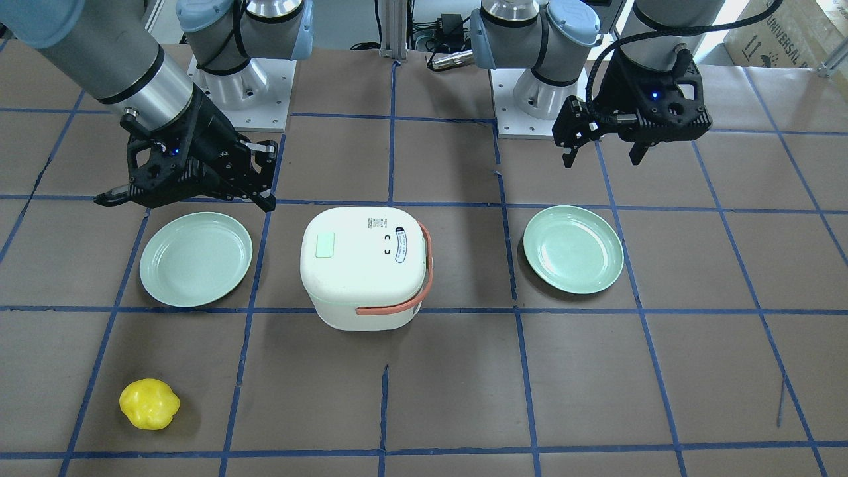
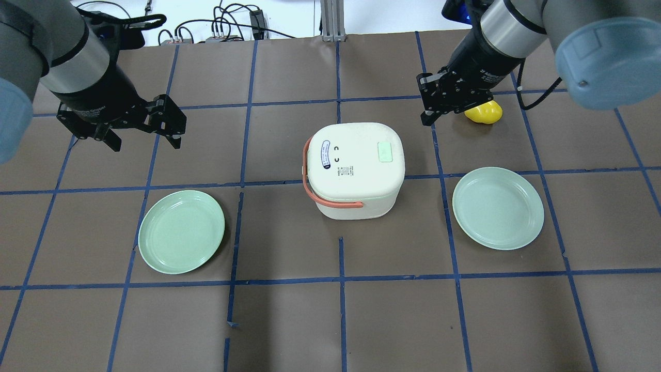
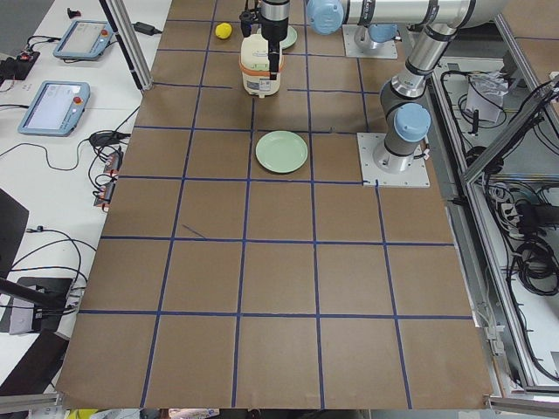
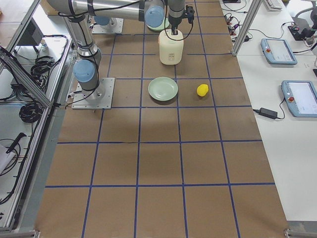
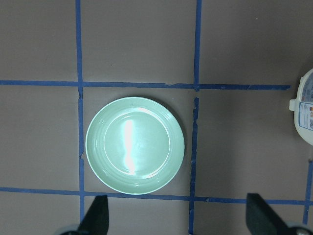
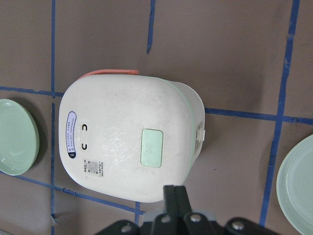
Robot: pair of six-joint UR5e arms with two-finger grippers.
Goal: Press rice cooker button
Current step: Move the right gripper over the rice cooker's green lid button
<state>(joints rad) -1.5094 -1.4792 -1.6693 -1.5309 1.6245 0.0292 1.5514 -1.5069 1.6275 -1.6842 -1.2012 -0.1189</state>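
The white rice cooker stands in the middle of the table with its lid shut and its orange-pink handle toward my left. It also shows in the front view and the right wrist view. A pale green rectangular button sits on the lid, on my right side. My right gripper is shut and empty, tilted, in the air just beyond the cooker's right corner; its closed fingers point at the lid. My left gripper is open and empty, far left of the cooker.
One pale green plate lies left of the cooker, below my left gripper. Another plate lies to the right. A yellow lumpy object lies at the far right, partly hidden behind my right arm in the overhead view.
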